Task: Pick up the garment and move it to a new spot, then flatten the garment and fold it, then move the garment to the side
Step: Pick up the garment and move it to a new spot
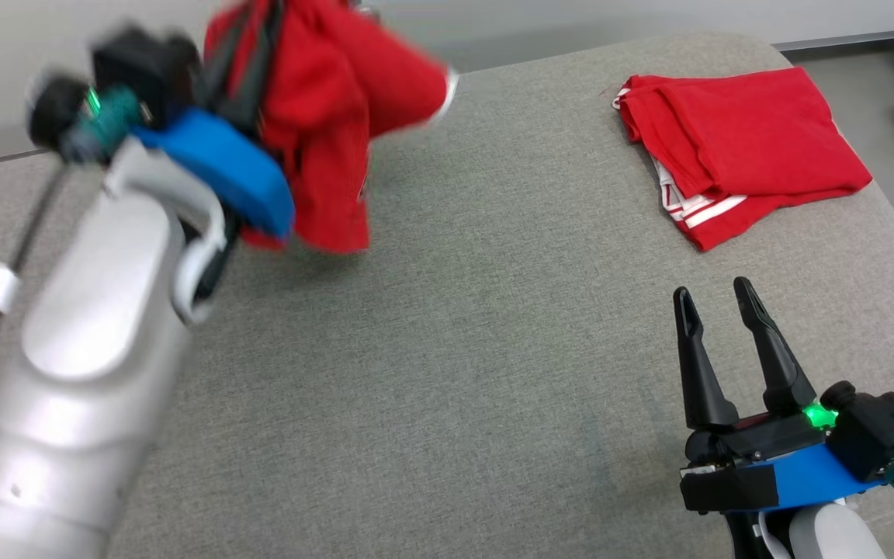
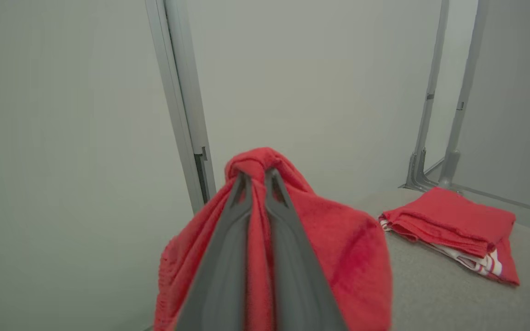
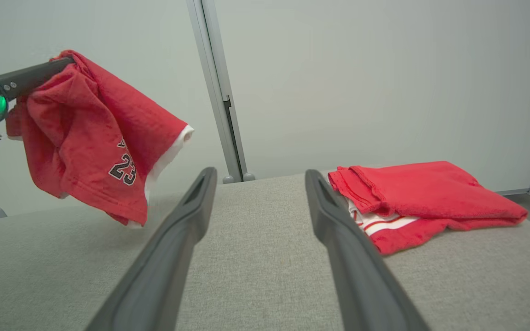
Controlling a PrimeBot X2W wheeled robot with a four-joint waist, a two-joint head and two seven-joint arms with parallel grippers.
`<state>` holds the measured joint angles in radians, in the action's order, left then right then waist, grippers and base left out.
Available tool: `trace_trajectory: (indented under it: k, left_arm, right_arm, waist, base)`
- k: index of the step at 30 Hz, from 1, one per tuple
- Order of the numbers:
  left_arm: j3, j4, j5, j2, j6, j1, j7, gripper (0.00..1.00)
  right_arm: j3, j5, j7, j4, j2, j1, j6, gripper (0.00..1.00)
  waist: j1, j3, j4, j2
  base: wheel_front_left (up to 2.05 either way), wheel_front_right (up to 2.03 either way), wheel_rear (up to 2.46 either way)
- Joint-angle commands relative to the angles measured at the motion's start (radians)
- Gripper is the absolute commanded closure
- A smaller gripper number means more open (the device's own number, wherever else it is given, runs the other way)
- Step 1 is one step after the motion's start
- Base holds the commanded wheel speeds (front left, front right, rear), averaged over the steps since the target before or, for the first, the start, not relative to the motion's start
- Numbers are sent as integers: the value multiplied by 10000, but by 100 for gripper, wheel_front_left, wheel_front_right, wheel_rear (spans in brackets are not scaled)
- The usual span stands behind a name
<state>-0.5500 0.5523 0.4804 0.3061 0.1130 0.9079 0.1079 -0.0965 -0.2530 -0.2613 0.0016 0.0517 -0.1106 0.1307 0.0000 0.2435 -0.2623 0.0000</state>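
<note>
- The left gripper [image 2: 256, 177] is clamping its two fingers tight on a bunched red garment [image 3: 85, 138], which is hanging in the air above the grey table [image 1: 455, 349].
- The right gripper [image 1: 712, 291] is hovering well above the table with its fingers apart, near folded red clothes [image 1: 742, 140].

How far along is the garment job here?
Done: the pick-up; the left gripper is shut on the red garment, which hangs clear of the grey table. In hand: the move to a new spot. Left: flattening, folding, moving aside. The right gripper is open, holding nothing. A folded red pile lies toward the table's right.
</note>
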Motion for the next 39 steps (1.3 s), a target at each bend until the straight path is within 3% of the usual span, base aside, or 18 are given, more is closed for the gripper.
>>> trace_trajectory:
  k: [1,14,15,16,20,27,32,39]
  left_arm:
    - [-36,26,77,-42,-73,-303,129,100]
    - [-1086,890,310,-927,-111,-3537,884,100]
    - [-1117,892,274,-976,-157,-3596,973,15]
    - [-1130,871,213,-1012,-192,-3649,1100,0]
    - [-936,493,6,-1016,-476,-3791,1466,0]
    - [272,-1127,-384,-567,-1116,-4473,1575,0]
    - [1775,-2533,-866,-248,-1544,-5621,1580,0]
    - [3603,-3905,-1639,-497,-1750,-7098,1582,0]
  right_arm:
    - [32,-69,-50,-20,-17,87,2,0]
    - [188,-6,-47,72,-16,254,2,0]
    - [196,-7,-47,87,-16,271,2,0]
    - [197,-1,-47,115,-16,285,2,0]
    - [253,49,-46,196,-16,410,2,0]
    - [384,124,-44,227,-16,618,2,0]
    - [483,189,-44,271,-15,780,2,0]
    - [639,287,-45,330,-12,985,2,0]
  waist:
    - [0,-15,48,0]
    - [0,-163,445,0]
    - [0,-185,478,0]
    - [0,-223,518,0]
    - [0,-378,711,0]
    - [0,-599,1110,0]
    - [0,-805,1533,0]
    - [0,-1088,2208,0]
  base:
    - [0,0,0]
    - [0,0,0]
    - [0,0,0]
    - [0,0,0]
    - [0,0,0]
    - [0,0,0]
    - [0,0,0]
    - [0,0,0]
